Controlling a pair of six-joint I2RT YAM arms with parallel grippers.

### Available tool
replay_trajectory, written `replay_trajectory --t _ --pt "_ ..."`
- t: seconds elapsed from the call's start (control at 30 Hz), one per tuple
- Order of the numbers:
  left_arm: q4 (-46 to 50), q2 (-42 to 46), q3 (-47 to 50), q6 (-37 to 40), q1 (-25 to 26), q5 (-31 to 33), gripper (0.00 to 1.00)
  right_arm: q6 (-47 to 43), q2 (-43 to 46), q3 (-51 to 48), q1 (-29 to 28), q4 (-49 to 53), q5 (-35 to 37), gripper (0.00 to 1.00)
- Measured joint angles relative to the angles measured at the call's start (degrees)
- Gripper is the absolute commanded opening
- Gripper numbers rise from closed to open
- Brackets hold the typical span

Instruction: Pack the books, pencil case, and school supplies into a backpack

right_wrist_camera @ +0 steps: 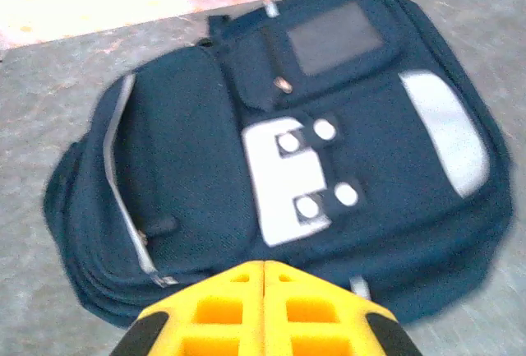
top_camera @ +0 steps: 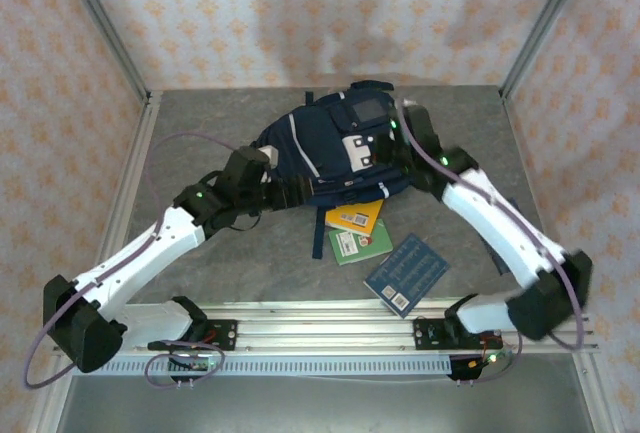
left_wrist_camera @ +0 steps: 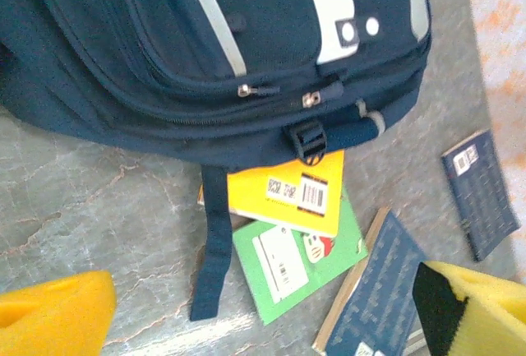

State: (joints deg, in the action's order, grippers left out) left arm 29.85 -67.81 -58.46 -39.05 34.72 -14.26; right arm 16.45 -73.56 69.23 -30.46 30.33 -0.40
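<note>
The navy backpack (top_camera: pixel 325 148) lies flat at the back middle of the table, with white patches (right_wrist_camera: pixel 283 177) on its front pocket facing up and its zippers (left_wrist_camera: pixel 246 90) shut. An orange-yellow book (left_wrist_camera: pixel 288 191) is tucked partly under its near edge and overlaps a green book (left_wrist_camera: pixel 292 261). A dark blue book (top_camera: pixel 405 273) lies beside them. My left gripper (top_camera: pixel 290 189) (left_wrist_camera: pixel 263 323) hangs open at the backpack's near-left edge, holding nothing. My right gripper (top_camera: pixel 388 158) (right_wrist_camera: pixel 264 267) is shut and empty just above the backpack's right side. The pencil case and school supplies are out of view.
A loose backpack strap (left_wrist_camera: pixel 215 249) trails over the table beside the yellow and green books. A smaller dark blue book with a barcode label (left_wrist_camera: pixel 481 191) lies further right. Metal frame posts (top_camera: pixel 130 73) and patterned walls enclose the table.
</note>
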Motion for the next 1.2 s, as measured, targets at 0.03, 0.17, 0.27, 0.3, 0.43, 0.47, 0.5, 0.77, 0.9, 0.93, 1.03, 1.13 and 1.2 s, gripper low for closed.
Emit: replay_trajectory --t 0.03,0.17,0.27,0.3,0.43,0.47,0.5,0.77,0.9,0.93,1.03,1.13,1.2 --pt "-0.13 -0.44 0.42 0.44 1.07 0.35 0.93 1.49 3.06 -4.90 -0.42 0.39 1.11 0.00" --pt "-0.15 -2.84 1.01 2.62 6.25 2.43 0.93 8.55 9.46 -22.53 -2.36 3.50 2.62 0.00" --pt "-0.28 -4.98 1.03 3.91 10.08 3.34 0.92 13.20 13.16 -31.50 -2.78 7.61 2.62 0.00" --pt "-0.37 -5.84 1.05 4.31 11.21 3.61 0.92 14.75 14.71 -33.70 -2.78 8.81 2.64 0.00" --pt "-1.40 -9.01 1.53 4.68 13.90 4.24 0.92 19.65 18.05 -39.17 -2.78 9.68 2.54 0.00" --pt "-1.53 -9.60 1.70 4.68 14.05 4.22 0.92 20.44 17.81 -39.85 -2.78 9.25 2.38 0.00" --pt "-1.79 -10.23 1.84 4.68 14.19 4.24 0.92 21.42 17.35 -40.54 -2.78 8.55 2.16 0.00" --pt "-2.27 -11.80 1.95 4.70 14.43 4.28 0.92 25.92 9.88 -43.41 -2.29 -4.76 -1.79 0.00" --pt "-2.23 -11.37 2.67 4.70 14.43 4.35 0.92 25.97 4.44 -43.34 -2.12 -16.61 -6.03 0.00" --pt "-2.19 -11.13 2.93 4.70 14.43 4.48 0.92 25.94 2.62 -43.01 -2.05 -19.54 -7.39 0.00" --pt "-2.19 -10.47 3.54 4.72 14.43 4.63 0.92 25.29 -3.52 -39.80 -1.95 -25.27 -12.31 0.00" --pt "-2.25 -10.45 3.78 4.70 14.43 4.74 0.92 23.98 -9.97 -34.80 -1.99 -28.70 -18.34 0.12" --pt "-2.29 -10.62 3.78 4.70 14.43 4.72 0.91 23.10 -11.23 -33.20 -2.14 -28.44 -20.76 0.28"
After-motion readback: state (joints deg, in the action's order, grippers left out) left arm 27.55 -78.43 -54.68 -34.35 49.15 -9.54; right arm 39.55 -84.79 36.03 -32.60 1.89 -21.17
